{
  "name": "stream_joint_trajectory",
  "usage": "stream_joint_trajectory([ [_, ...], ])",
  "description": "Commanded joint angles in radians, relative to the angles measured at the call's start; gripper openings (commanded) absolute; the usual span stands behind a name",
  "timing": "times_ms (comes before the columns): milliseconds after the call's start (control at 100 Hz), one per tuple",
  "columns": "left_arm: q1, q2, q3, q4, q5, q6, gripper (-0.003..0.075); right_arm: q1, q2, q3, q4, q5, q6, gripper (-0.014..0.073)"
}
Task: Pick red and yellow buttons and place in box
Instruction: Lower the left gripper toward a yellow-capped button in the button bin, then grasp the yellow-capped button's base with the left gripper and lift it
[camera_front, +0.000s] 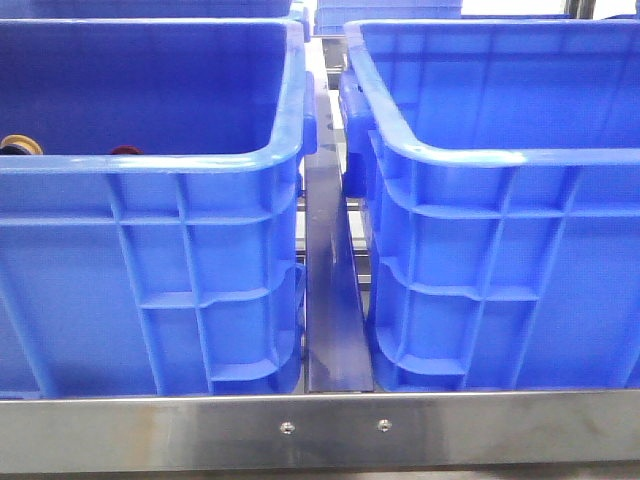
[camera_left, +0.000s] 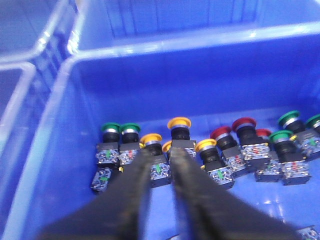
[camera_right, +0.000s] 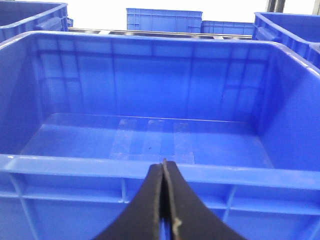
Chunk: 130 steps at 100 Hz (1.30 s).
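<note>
Left gripper (camera_left: 162, 157) inside left crate (camera_left: 50, 125), fingers slightly parted, nothing between them, tips just above yellow button (camera_left: 151, 141). Red button (camera_left: 220, 134) near, same row as green buttons (camera_left: 111, 128). Right gripper (camera_right: 164, 167) clenched, empty, just outside box (camera_right: 150, 170) rim.
</note>
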Motion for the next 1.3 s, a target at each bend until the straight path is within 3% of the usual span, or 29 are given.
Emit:
stream_joint_trajectory([
  [0,-0.008,0.099,-0.086,-0.022,-0.069,-0.008,0.0351,-0.006,-0.005,0.004,-0.01,-0.077,-0.005,-0.0056],
  [50,-0.008,0.157,-0.116,-0.024,-0.069,-0.008,0.0446,-0.006,-0.005,0.004,-0.01,-0.077,-0.005,-0.0056],
  [140,-0.008,0.253,-0.176,-0.034,-0.044,-0.008,0.0516,-0.006,-0.005,0.004,-0.01,-0.077,-0.005,-0.0056],
  [670,-0.01,0.77,-0.556,-0.117,0.369,-0.002,0.0513,-0.006,-0.005,0.004,-0.01,-0.077,-0.005,-0.0056],
  [1290,-0.01,1.006,-0.682,-0.121,0.381,-0.002,0.0512,-0.006,-0.005,0.004,-0.01,-0.077,-0.005,-0.0056],
])
